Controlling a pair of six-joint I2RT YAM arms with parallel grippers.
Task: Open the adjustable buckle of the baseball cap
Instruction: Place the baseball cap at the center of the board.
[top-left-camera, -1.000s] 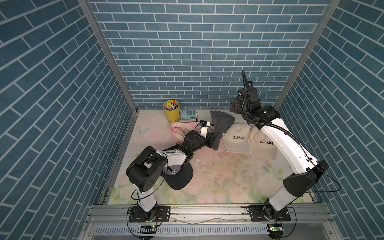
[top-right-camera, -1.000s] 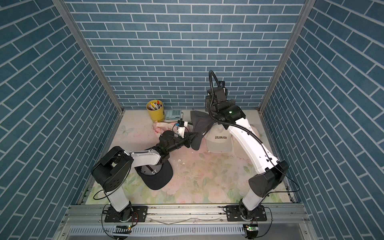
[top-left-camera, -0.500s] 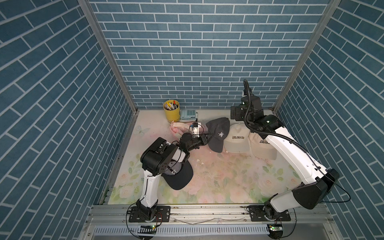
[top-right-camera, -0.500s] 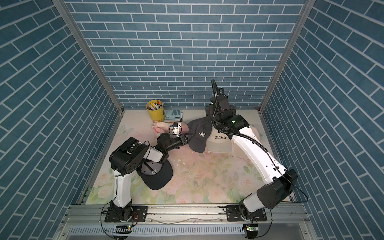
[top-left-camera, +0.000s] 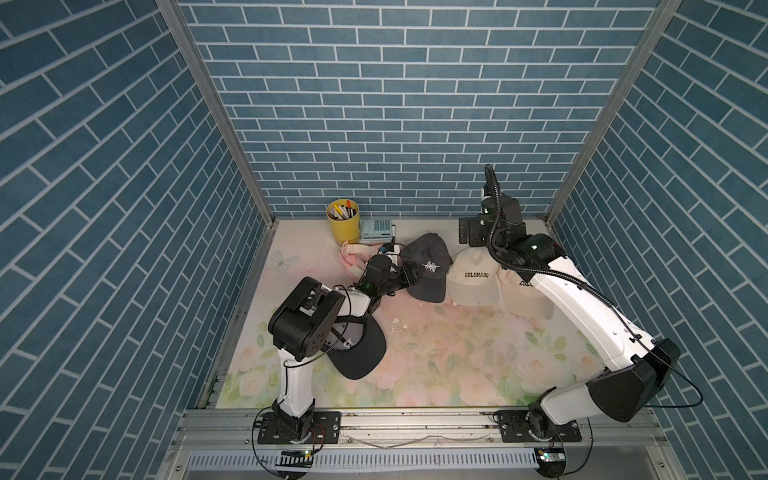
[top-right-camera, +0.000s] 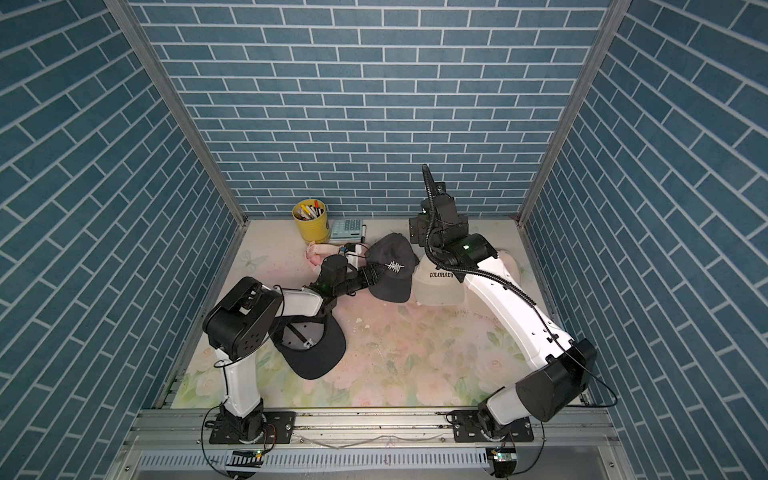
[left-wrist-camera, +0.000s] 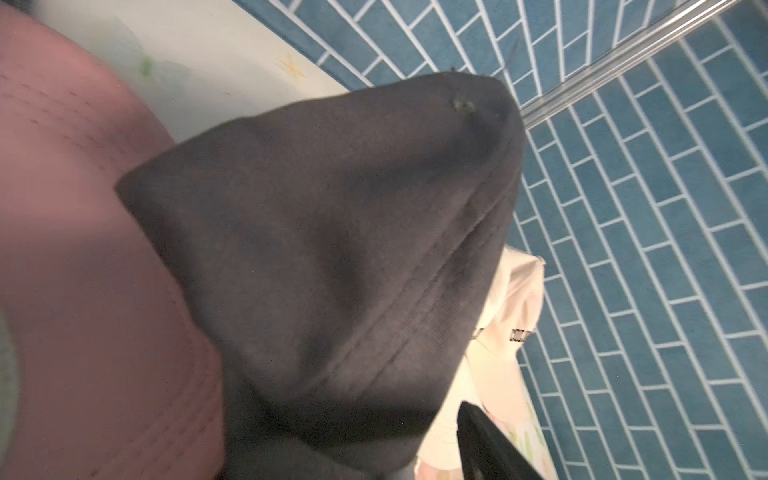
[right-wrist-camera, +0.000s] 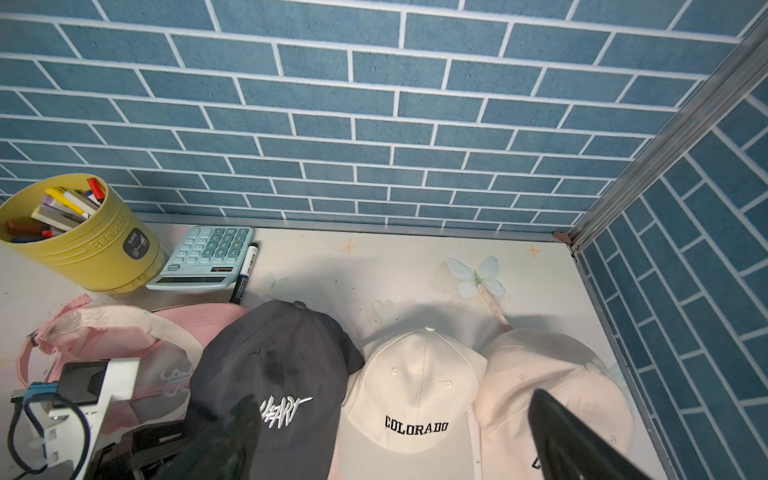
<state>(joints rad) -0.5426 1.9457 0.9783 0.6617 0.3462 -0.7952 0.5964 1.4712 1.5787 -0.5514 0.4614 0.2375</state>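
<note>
**Bimanual cell from above, read from the front rail toward the back wall.**

- **Nearest:** An upturned black cap (top-left-camera: 359, 353) is lying beside the left arm's base. Its inside is facing up and its strap (top-right-camera: 296, 332) is showing across the opening. Whether that buckle is undone is too small to tell.
- **Farther in:** The left arm is stretching low over the table (top-left-camera: 436, 361), elbow folded back and forearm running toward the middle. The left gripper (top-left-camera: 409, 275) is meeting the side of the dark logo cap (top-left-camera: 428, 266). In the left wrist view that cap's cloth is covering the middle of the frame and only one finger (left-wrist-camera: 486, 449) is showing. The jaws are parted, not pinching the cap.
- **Logo cap:** It is sitting crown up, overlapping a pink cap (top-left-camera: 353, 257) and touching a cream COLORADO cap (top-left-camera: 473, 278), with a second cream cap (top-left-camera: 525, 297) beside that. Its buckle is hidden in every view.
- **Progress, as a judgement:** No opened buckle is showing anywhere, so completion is unconfirmed, and the near cap is probably awaiting handling.
- **Farthest:** The right arm is arching up from its base and holding the right gripper (top-left-camera: 469, 232) raised near the back wall. Its jaws are spread wide and empty.
- **At the wall:** A yellow cup (top-left-camera: 343, 224) and a calculator (top-left-camera: 376, 230) are standing there.
</note>
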